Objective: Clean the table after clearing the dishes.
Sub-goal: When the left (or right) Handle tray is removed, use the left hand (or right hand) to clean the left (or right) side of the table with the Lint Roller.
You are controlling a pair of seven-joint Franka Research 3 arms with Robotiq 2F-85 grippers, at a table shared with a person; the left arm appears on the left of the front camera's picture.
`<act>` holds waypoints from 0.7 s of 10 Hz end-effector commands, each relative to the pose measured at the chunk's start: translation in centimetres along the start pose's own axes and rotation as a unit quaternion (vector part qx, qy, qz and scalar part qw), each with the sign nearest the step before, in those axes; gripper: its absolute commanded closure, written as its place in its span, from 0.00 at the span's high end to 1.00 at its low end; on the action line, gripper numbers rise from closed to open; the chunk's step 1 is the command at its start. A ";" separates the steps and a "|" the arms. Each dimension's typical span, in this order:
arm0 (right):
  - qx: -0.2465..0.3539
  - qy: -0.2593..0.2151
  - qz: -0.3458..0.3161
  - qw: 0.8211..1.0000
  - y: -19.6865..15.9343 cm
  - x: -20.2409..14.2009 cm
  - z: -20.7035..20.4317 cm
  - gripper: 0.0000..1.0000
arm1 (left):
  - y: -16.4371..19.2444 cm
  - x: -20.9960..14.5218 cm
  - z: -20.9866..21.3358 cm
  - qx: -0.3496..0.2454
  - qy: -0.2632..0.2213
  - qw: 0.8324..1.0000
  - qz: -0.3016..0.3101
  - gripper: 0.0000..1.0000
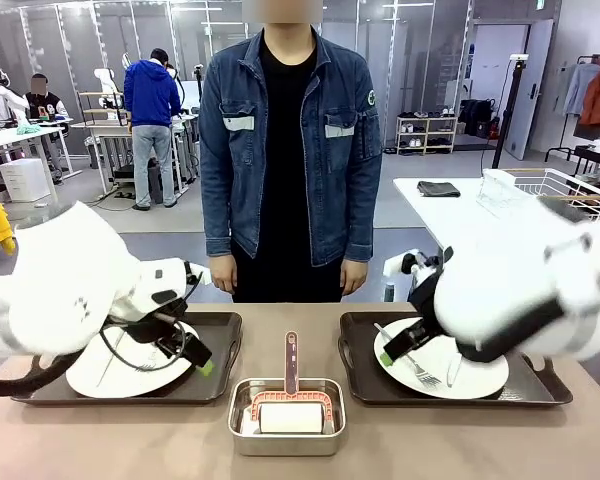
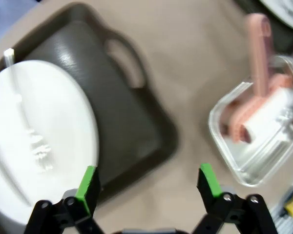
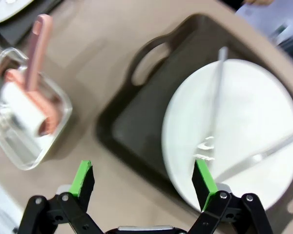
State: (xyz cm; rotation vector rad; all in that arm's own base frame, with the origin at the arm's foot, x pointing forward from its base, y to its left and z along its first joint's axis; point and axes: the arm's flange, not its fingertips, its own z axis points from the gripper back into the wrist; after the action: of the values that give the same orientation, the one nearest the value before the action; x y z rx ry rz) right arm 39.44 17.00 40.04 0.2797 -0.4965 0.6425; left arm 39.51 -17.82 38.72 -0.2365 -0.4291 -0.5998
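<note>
Steel pan (image 1: pixel 286 415), shallow, rectangular and round-cornered, stands at the middle of the near edge of the table (image 1: pixel 430 445), whose top is a smooth matte brown-taupe. It holds a roller (image 1: pixel 291 403) with a white cylindrical drum, a pink frame and a flat pink handle pointing towards the far edge.

Left tray (image 1: pixel 223 335) and right tray (image 1: pixel 358 335), both dark brown, rectangular and with cut-out handles, flank the pan. Each carries a round, glossy white plate: left plate (image 1: pixel 120 375), right plate (image 1: pixel 460 375). A silver fork (image 3: pixel 217 97) and knife (image 3: pixel 263 153) lie across the right plate; a pale fork shows faintly on the left plate.

Left gripper (image 2: pixel 147 180) hangs with jaws wide and empty, one green pad above the left plate's rim, the other above bare table between tray and pan. Right gripper (image 3: pixel 142 175) is likewise wide and empty, one pad above the right plate's rim, the other above bare table.

A person (image 1: pixel 290 150) in a denim jacket stands at the far edge.
</note>
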 end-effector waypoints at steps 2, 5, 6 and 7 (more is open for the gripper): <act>0.137 0.014 -0.061 0.989 -6.4 0.9 4.2 1.00 | 4.5 1.0 4.1 -0.207 0.027 0.977 0.047 1.00; 0.297 -0.008 -0.178 0.938 -10.3 0.2 6.6 1.00 | 10.1 -1.1 4.7 -0.458 -0.025 0.882 0.106 1.00; 0.339 -0.023 -0.228 0.913 -12.6 -1.8 7.9 1.00 | 12.8 -3.2 5.4 -0.533 -0.062 0.834 0.129 1.00; 0.355 -0.043 -0.270 0.894 -15.6 -5.1 9.3 1.00 | 15.7 -6.8 6.2 -0.564 -0.125 0.804 0.138 1.00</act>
State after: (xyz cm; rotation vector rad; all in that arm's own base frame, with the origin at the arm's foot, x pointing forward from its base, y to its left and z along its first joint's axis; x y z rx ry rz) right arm 42.39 1.98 44.62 1.0456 -0.2181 0.3396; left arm 40.50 -2.91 41.52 -1.3876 -0.2420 -0.5455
